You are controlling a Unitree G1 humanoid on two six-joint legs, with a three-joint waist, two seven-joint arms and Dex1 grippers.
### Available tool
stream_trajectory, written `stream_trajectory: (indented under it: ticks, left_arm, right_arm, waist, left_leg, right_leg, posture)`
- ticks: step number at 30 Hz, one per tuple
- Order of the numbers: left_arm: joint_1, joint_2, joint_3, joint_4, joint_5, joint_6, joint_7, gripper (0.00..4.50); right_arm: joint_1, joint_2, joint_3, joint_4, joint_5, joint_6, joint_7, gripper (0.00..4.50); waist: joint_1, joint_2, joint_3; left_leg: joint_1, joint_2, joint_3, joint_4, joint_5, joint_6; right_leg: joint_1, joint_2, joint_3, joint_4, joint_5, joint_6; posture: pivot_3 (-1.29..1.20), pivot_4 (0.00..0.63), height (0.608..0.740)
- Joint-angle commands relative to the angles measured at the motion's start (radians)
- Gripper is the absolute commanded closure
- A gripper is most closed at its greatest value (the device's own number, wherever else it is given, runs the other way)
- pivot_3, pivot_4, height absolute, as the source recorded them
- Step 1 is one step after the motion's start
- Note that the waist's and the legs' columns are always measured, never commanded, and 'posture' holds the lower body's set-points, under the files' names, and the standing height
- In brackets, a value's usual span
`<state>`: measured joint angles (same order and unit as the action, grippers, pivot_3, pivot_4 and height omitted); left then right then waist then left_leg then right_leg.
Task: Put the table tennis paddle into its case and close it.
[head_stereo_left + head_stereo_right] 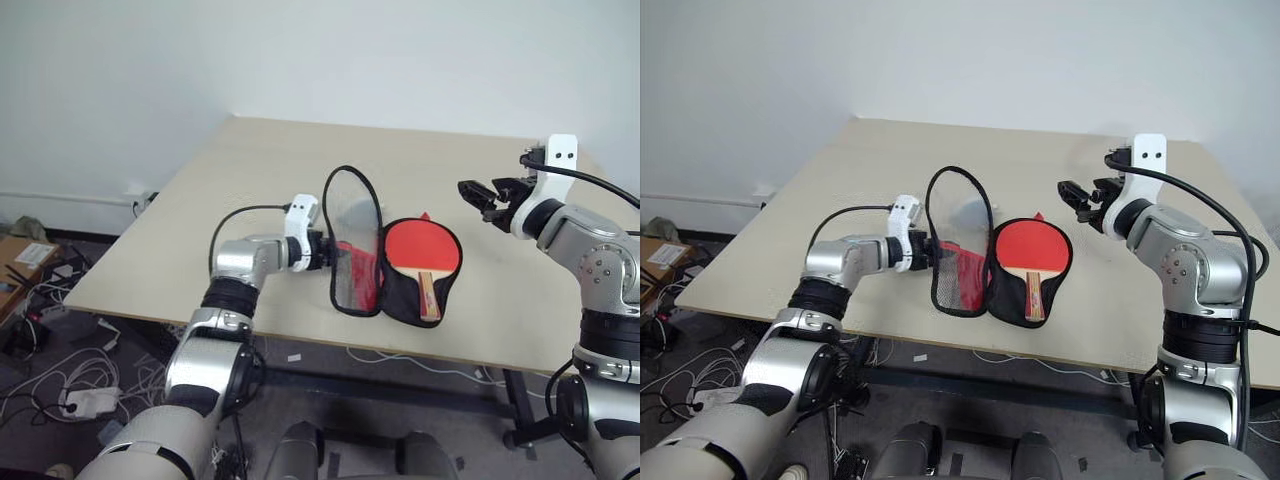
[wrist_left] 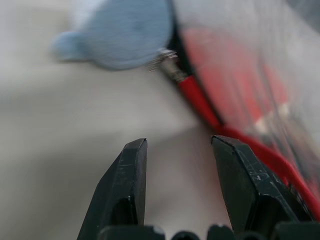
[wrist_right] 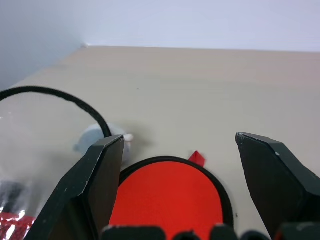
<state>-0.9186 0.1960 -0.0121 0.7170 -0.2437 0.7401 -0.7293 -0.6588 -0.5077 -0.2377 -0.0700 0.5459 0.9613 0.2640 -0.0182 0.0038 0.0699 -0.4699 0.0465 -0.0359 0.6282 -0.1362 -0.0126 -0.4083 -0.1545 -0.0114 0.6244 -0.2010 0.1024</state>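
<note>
On the light wooden table [image 1: 250, 180] the case [image 1: 400, 300] lies unzipped, its lower half flat with black lining and black edging, and the table tennis paddle [image 1: 424, 250] rests inside it: round red rubber face toward the far edge, short pale wooden handle with a dark stripe pointing toward the robot. The case's other half, a clear panel [image 1: 352, 225] rimmed in black, stands up on the left side of the paddle, with red fabric showing at its lower part. The left gripper [image 1: 328, 250] is at that raised flap's outer edge; in the left wrist view its fingers [image 2: 127, 190] are partly apart with table showing between them, one finger right against the red rim, and a pinch cannot be told. The right gripper [image 1: 478, 195] hangs above the table right of the case, fingers [image 3: 100, 175] spread and empty. A small grey-blue and white ball-like thing [image 3: 97, 137] sits behind the flap.
</note>
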Motion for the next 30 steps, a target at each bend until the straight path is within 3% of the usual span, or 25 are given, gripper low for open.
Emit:
stream_trajectory:
  ticks: [1, 9, 15, 20, 25, 30]
  left_arm:
    - [-0.072, -0.045, -0.007, 0.029, 0.007, -0.053, 0.004, 2.38]
    - [-0.149, -0.132, -0.015, 0.166, 0.040, -0.140, 0.020, 2.38]
    - [-0.150, -0.116, -0.009, 0.145, 0.037, -0.117, -0.001, 2.38]
    - [-0.125, -0.067, 0.024, 0.042, -0.015, 0.036, -0.022, 2.38]
    - [-0.139, -0.055, 0.177, -0.030, -0.147, 0.333, 0.064, 2.38]
    - [-0.081, -0.079, 0.217, -0.123, -0.184, 0.434, 0.150, 2.38]
  right_arm:
    - [-0.020, 0.016, -0.037, -0.039, 0.003, -0.036, -0.015, 0.64]
    - [-0.035, 0.062, -0.105, -0.029, 0.008, -0.076, -0.074, 0.64]
    - [-0.011, 0.058, -0.083, -0.028, -0.008, -0.057, -0.084, 0.64]
    - [0.014, 0.037, -0.017, -0.022, -0.038, -0.031, -0.066, 0.64]
    - [0.020, 0.053, -0.001, 0.001, -0.058, -0.037, -0.073, 0.64]
    - [0.013, 0.060, 0.022, 0.022, -0.089, -0.053, -0.082, 0.64]
  waist:
    - [-0.001, 0.000, 0.000]
    - [-0.002, 0.000, 0.000]
    - [-0.004, 0.000, 0.000]
    - [-0.004, 0.000, 0.000]
    - [-0.004, 0.000, 0.000]
    - [-0.004, 0.000, 0.000]
  left_leg:
    - [0.000, 0.000, 0.000, 0.000, 0.000, 0.000]
    - [0.000, 0.000, 0.000, 0.000, 0.000, 0.000]
    - [0.000, 0.000, 0.000, 0.000, 0.000, 0.000]
    - [0.000, 0.000, 0.000, 0.000, 0.000, 0.000]
    - [0.000, 0.000, 0.000, 0.000, 0.000, 0.000]
    - [0.000, 0.000, -0.001, 0.000, 0.000, 0.000]
  right_leg:
    - [0.000, 0.000, 0.000, 0.000, 0.000, 0.000]
    - [0.000, 0.000, 0.000, 0.000, 0.000, 0.000]
    - [0.000, 0.000, 0.000, 0.000, 0.000, 0.000]
    - [-0.001, 0.000, 0.000, 0.000, 0.000, 0.000]
    - [0.000, 0.000, 0.000, 0.000, 0.000, 0.000]
    - [0.000, 0.000, 0.000, 0.000, 0.000, 0.000]
  posture:
    - [0.00, 0.000, 0.688]
    - [0.00, 0.000, 0.688]
    - [0.00, 0.000, 0.688]
    - [0.00, 0.000, 0.688]
    - [0.00, 0.000, 0.688]
    - [0.00, 0.000, 0.688]
